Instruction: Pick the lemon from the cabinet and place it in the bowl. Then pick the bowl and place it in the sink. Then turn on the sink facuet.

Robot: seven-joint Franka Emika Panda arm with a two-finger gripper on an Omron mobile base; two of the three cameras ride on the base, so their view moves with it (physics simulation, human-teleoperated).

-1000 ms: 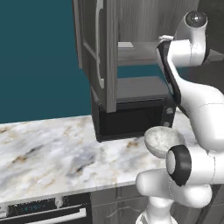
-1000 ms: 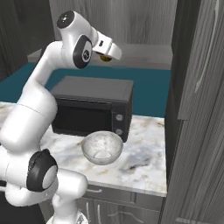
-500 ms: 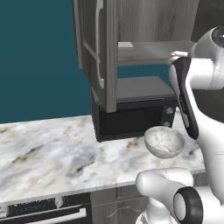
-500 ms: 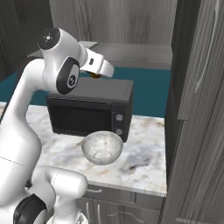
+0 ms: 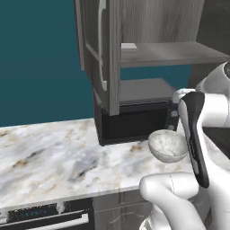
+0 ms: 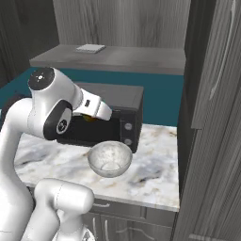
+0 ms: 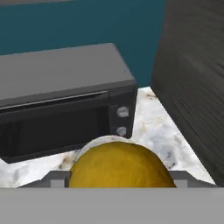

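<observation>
My gripper (image 6: 92,116) is shut on the lemon (image 6: 88,118), a yellow-orange oval that bulges at the bottom of the hand view (image 7: 119,166) between the two fingers (image 7: 56,179). It hangs well above and on the near side of the white speckled bowl (image 6: 109,158), which stands on the marble counter in front of the microwave (image 5: 167,144). The bowl's rim (image 7: 97,142) peeks out behind the lemon. The grey cabinet (image 5: 157,53) stands open above, its door (image 5: 107,54) swung out to the left. The sink and the faucet are out of view.
A black microwave (image 6: 123,110) sits under the cabinet shelf, right behind the bowl. A flat white item (image 6: 91,48) lies on the upper shelf. A tall grey door with a curved handle (image 6: 221,61) rises close on the right. An oven front (image 5: 45,215) lies below the counter edge.
The arm has come down from shelf height with the lemon in the gripper. The hand now hangs well above the counter in front of the microwave, short of the bowl. The bowl has not moved.
</observation>
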